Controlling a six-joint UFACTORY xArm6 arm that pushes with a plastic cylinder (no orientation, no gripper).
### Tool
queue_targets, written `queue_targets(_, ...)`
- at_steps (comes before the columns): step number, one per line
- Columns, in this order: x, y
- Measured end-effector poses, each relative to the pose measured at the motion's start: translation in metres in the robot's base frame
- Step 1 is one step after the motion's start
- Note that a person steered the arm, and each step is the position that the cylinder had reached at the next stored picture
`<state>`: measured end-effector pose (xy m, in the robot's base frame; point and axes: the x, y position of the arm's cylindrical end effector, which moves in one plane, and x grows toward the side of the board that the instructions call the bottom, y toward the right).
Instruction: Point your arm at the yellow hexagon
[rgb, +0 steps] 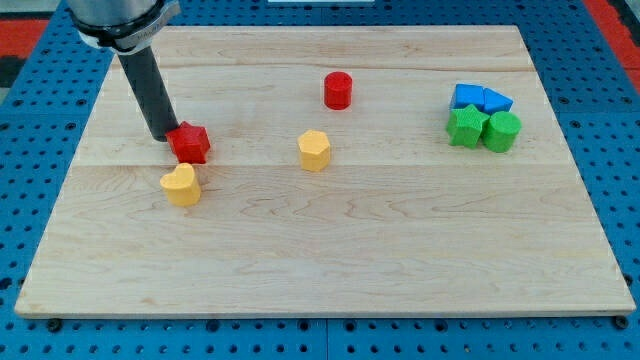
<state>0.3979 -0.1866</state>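
Observation:
The yellow hexagon (314, 150) sits near the middle of the wooden board (320, 260). My tip (164, 136) is at the view's left, touching the left side of a red block (190, 142), shape unclear. The tip is well to the left of the yellow hexagon. A yellow heart-shaped block (181, 185) lies just below the red block.
A red cylinder (338, 90) stands above and right of the hexagon. At the view's right is a cluster: two blue blocks (467, 96) (496, 100) above a green star-like block (465, 127) and a green block (501, 131).

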Motion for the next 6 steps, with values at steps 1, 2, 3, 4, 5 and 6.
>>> queue_targets(1,-0.023,0.006)
queue_targets(2,-0.035,0.051)
queue_targets(3,-0.036,0.143)
queue_targets(4,-0.023,0.253)
queue_targets(5,0.037,0.292)
queue_targets(6,0.08,0.265)
